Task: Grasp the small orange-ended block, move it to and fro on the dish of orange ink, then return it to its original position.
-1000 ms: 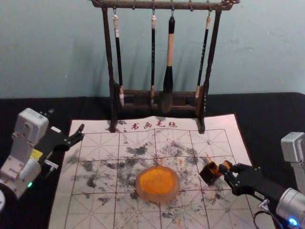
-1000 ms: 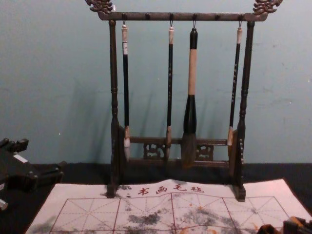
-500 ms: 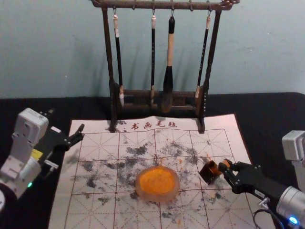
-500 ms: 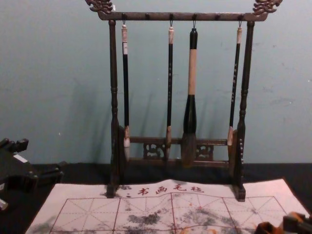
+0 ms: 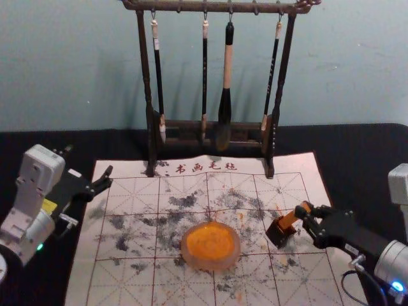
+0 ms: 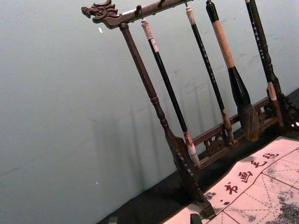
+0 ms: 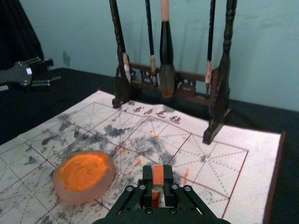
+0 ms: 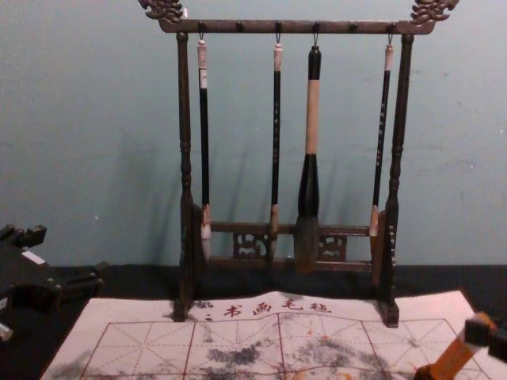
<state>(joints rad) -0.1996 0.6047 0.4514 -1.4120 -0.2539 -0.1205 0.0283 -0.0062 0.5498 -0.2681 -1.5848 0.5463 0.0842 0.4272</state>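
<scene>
On the mat's right side in the head view, our right gripper pinched the orange-ended block, tilted, its lower end at the dark box; open mat separated box and ink dish. Our left gripper idled, spread, by the left edge. In the chest view, the block leaned near the mat's right edge.

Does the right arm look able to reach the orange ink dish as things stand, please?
Probably: the right gripper holds the block by the dark holder, with only flat mat between that and the dish.
</scene>
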